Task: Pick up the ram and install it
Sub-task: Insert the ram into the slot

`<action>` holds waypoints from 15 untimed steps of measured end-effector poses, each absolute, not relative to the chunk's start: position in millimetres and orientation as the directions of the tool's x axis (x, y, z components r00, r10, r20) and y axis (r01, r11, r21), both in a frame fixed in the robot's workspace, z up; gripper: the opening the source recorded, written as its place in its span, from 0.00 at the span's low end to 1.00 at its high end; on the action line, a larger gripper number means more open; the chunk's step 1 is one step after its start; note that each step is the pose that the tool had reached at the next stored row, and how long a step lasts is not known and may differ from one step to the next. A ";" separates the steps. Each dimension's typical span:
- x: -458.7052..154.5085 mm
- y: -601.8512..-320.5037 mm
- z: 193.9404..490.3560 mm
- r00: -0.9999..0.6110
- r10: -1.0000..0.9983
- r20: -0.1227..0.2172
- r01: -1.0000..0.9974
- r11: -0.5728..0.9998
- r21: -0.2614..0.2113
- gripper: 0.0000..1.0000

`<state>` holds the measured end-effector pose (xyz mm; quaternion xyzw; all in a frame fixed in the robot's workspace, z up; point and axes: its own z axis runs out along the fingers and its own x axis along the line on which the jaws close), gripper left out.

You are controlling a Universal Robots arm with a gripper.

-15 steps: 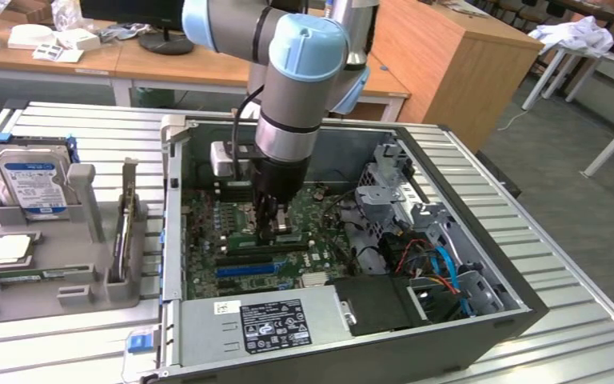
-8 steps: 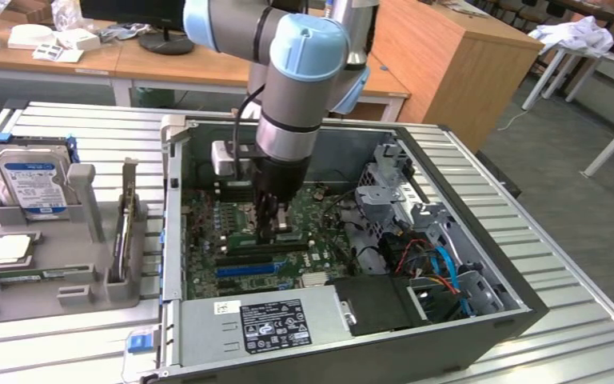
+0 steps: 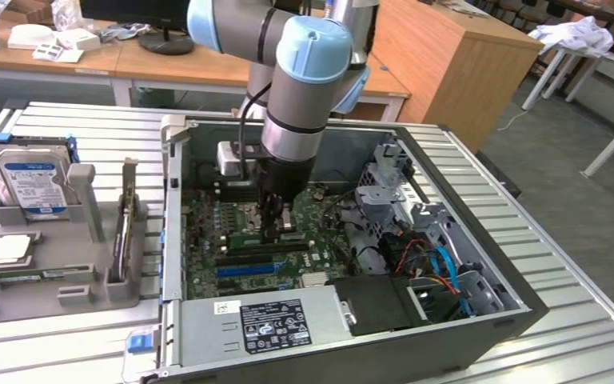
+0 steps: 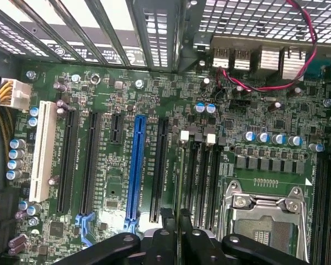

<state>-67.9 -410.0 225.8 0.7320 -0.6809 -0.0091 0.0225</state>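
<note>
My gripper (image 3: 276, 230) reaches down into the open computer case (image 3: 173, 200), low over the green motherboard (image 3: 312, 212). In the wrist view its black fingers (image 4: 165, 234) are shut on the ram (image 4: 180, 176). The ram is a thin green board seen edge-on, running away from the gripper (image 4: 175, 218). It hangs along the black memory slots (image 4: 201, 176) with white end latches, between the long blue slot (image 4: 137, 165) and the CPU socket (image 4: 265, 215). Whether its lower edge touches a slot I cannot tell.
A grey holder (image 3: 61, 276) at the exterior view's left carries a silver hard drive (image 3: 32, 180), a CPU chip (image 3: 9, 250) and a thin stick on edge (image 3: 124, 232). Inside the case are the power supply (image 3: 265, 324), a drive cage (image 3: 392, 188) and coloured cables (image 3: 446, 268).
</note>
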 end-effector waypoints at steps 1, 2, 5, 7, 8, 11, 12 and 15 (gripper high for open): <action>-67.9 -410.0 225.8 0.073 -0.997 0.017 -0.996 -0.072 0.045 0.13; -67.9 -409.9 225.8 0.073 -0.997 0.017 -0.996 -0.072 0.045 0.13; -67.8 -409.8 225.6 0.073 -0.997 0.017 -0.996 -0.072 0.045 0.13; -67.9 -409.6 225.6 0.073 -0.997 0.017 -0.996 -0.072 0.045 0.13; -68.1 -409.6 225.6 0.073 -0.997 0.017 -0.996 -0.072 0.045 0.13; -69.5 -409.3 225.6 0.073 -0.997 0.017 -0.996 -0.072 0.045 0.13; -70.4 -409.2 225.5 0.073 -0.997 0.017 -0.996 -0.072 0.045 0.13; -71.1 -408.4 225.2 0.073 -0.997 0.017 -0.996 -0.072 0.044 0.13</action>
